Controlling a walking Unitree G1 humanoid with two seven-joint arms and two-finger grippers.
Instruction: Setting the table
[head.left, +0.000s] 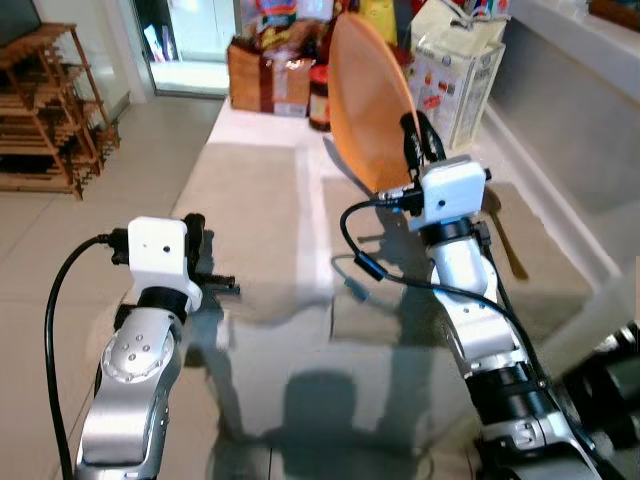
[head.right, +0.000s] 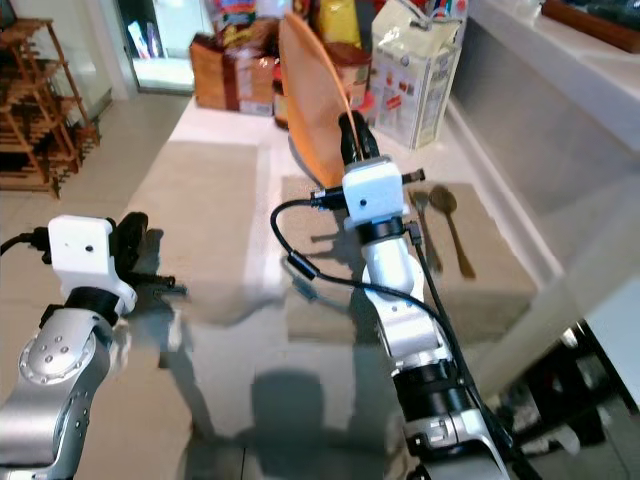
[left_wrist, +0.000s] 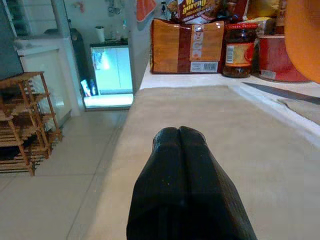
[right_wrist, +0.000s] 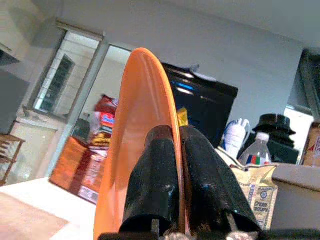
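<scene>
An orange plate stands on edge, raised above the right beige placemat. My right gripper is shut on the plate's near rim, which runs between the two black fingers in the right wrist view. A spoon and a fork lie on that placemat, right of the arm. My left gripper is shut on nothing and hovers over the near left edge of the left placemat; its closed fingertips point along the table.
Food packs crowd the table's far end: a brown box, a jar and a white carton. A grey counter wall borders the right side. A wooden rack stands on the tiled floor at left.
</scene>
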